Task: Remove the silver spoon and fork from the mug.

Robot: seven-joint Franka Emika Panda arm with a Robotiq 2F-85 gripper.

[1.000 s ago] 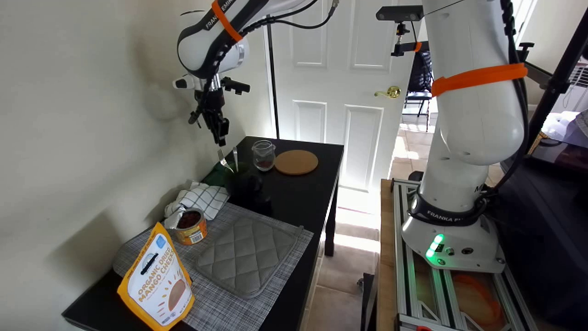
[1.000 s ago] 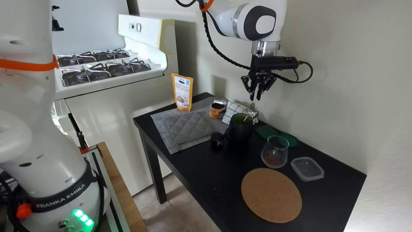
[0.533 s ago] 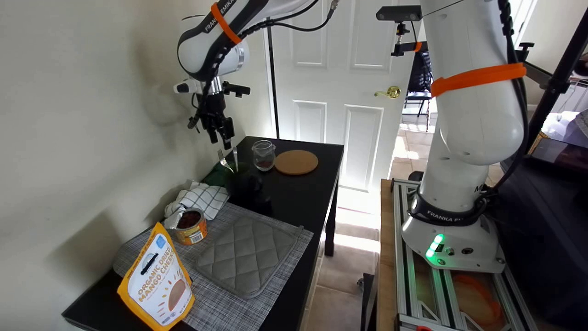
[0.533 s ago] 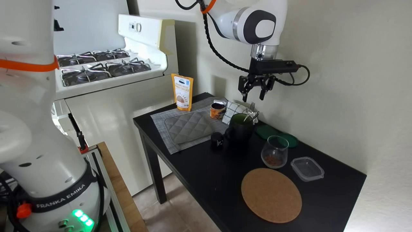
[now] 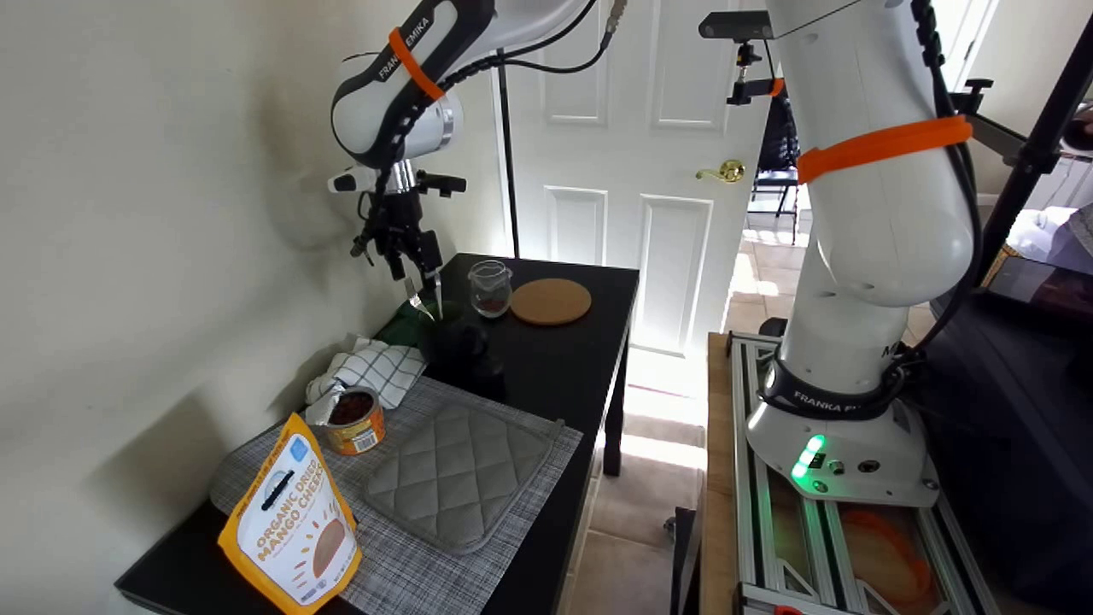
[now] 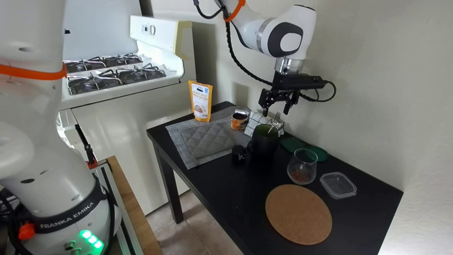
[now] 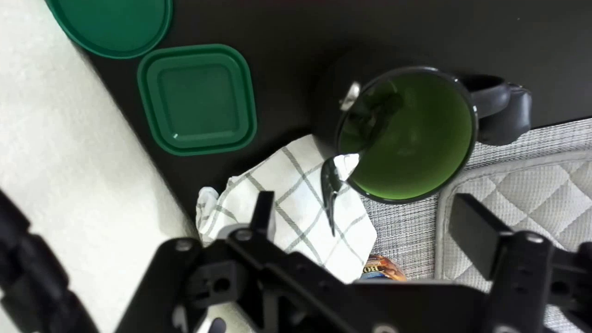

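Observation:
The mug [image 6: 264, 144] is black outside and green inside, upright on the black table. A silver fork [image 6: 277, 117] leans out of it with its tines up. Beside the fork, the spoon [image 5: 439, 296] rests against the rim, and only its slim upper end [image 7: 350, 96] shows in the wrist view. Their lower parts are hidden inside the mug. My gripper [image 6: 275, 112] hangs above the mug, open, fingertips near the height of the fork's tines. In the wrist view the fork [image 7: 329, 196] appears between the spread fingers, apart from both pads.
A checked towel [image 6: 255, 122] and an opened tin [image 6: 239, 121] lie beyond the mug. A small black object [image 6: 238, 154] stands by its handle. Green lids [image 6: 292, 144], a glass [image 6: 302, 170] and a tan disc [image 6: 299, 214] are on the near side. The wall [image 6: 354, 106] is close.
The gripper's fingers, close together a second ago, have spread wide. The arm has come down toward the utensils. Mug, fork and spoon have stayed where they were.

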